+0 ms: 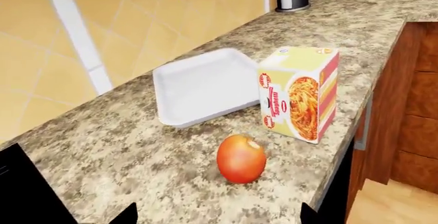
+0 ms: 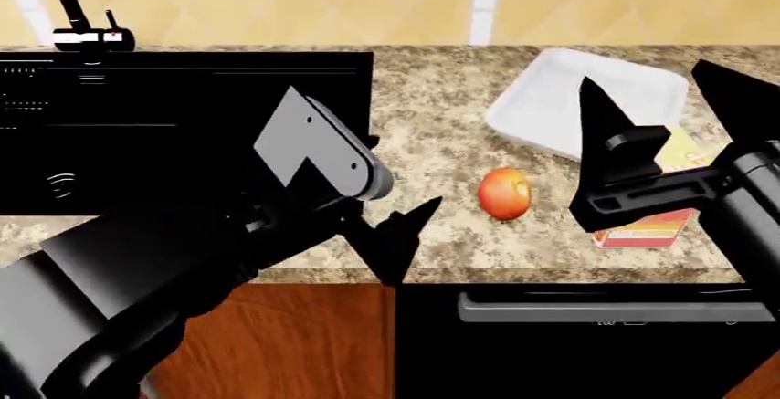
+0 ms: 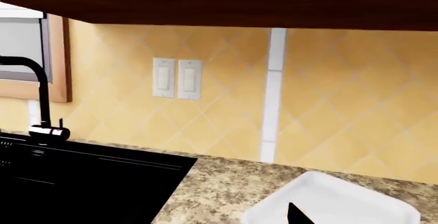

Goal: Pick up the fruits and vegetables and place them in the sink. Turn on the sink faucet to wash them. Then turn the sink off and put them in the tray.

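Now, orange-red fruit (image 2: 505,193) on speckled surface (image 2: 439,143) beside spaghetti box (image 1: 299,93), white tray (image 2: 573,98) behind, left claw (image 2: 396,235) apart nearby, right claw (image 2: 658,143) apart above box.

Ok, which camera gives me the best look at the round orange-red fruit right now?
The left wrist view: the fruit sits unobstructed on the countertop, near the spaghetti box and tray. The head view shows it smaller, between the two arms. The right wrist view doesn't show it at all.

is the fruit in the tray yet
No, the fruit sits on the counter apart from the tray, near the spaghetti box.
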Controlling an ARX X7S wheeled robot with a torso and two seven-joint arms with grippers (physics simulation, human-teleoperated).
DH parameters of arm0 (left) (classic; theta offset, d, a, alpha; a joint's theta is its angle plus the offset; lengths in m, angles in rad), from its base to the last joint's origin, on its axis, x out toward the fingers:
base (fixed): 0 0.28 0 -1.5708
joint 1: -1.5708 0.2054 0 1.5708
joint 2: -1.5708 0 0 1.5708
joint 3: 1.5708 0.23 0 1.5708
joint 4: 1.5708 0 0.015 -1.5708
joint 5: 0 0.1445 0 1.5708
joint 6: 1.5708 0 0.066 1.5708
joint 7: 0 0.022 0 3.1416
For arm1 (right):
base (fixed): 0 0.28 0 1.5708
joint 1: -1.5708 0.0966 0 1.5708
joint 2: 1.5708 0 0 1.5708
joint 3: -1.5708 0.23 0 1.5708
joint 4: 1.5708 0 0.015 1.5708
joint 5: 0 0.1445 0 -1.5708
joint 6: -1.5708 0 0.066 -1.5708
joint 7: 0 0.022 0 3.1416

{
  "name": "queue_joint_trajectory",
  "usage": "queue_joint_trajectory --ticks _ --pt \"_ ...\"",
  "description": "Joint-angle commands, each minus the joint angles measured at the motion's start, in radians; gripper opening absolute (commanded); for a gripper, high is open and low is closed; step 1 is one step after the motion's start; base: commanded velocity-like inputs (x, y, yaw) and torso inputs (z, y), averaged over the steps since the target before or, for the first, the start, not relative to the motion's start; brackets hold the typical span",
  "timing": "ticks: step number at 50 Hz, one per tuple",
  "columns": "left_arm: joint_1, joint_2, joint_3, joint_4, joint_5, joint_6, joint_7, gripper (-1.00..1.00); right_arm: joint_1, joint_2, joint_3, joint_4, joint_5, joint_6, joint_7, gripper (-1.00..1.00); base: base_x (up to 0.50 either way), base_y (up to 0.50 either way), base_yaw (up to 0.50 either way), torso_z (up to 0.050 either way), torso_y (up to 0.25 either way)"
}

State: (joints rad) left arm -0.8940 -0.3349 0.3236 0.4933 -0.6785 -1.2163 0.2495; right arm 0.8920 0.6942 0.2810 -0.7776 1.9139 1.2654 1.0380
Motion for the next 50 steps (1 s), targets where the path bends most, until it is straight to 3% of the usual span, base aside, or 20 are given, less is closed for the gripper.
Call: queue_joint_trajectory --ticks 1,5,11,21,27,41,50 --pt "-0.213 0.022 0.230 -0.301 0.059 0.157 0.281 1.00 0.068 -0.009 -0.001 0.041 -0.098 0.034 -0.076 1.00 0.00 -0.50 0.00 0.000 0.000" --pt "-0.261 0.048 0.287 -0.439 0.085 0.220 0.372 1.00 0.072 0.016 0.029 0.049 -0.107 0.031 -0.088 1.00 0.00 -0.50 0.00 0.000 0.000" --pt "-0.294 0.064 0.301 -0.539 0.128 0.285 0.386 1.00 0.042 0.044 0.074 0.038 -0.080 0.009 -0.076 1.00 0.15 -0.43 0.00 0.000 0.000" --pt "-0.265 0.032 0.289 -0.499 0.131 0.276 0.348 1.00 0.006 0.014 0.079 0.016 -0.122 0.032 -0.160 1.00 0.50 -0.06 0.00 0.000 0.000" --pt "-0.220 0.001 0.317 -0.387 0.093 0.197 0.341 1.00 -0.021 0.009 0.058 0.026 -0.119 0.032 -0.149 1.00 0.00 0.00 0.00 0.000 0.003" --pt "-0.230 0.038 0.355 -0.444 0.081 0.167 0.359 1.00 -0.096 -0.005 0.101 0.029 -0.130 0.009 -0.162 1.00 0.00 0.00 0.00 0.000 0.000" --pt "-0.212 0.046 0.396 -0.537 0.146 0.289 0.377 1.00 -0.106 -0.016 0.093 0.018 -0.169 0.015 -0.179 1.00 0.00 0.00 0.00 0.000 0.000"
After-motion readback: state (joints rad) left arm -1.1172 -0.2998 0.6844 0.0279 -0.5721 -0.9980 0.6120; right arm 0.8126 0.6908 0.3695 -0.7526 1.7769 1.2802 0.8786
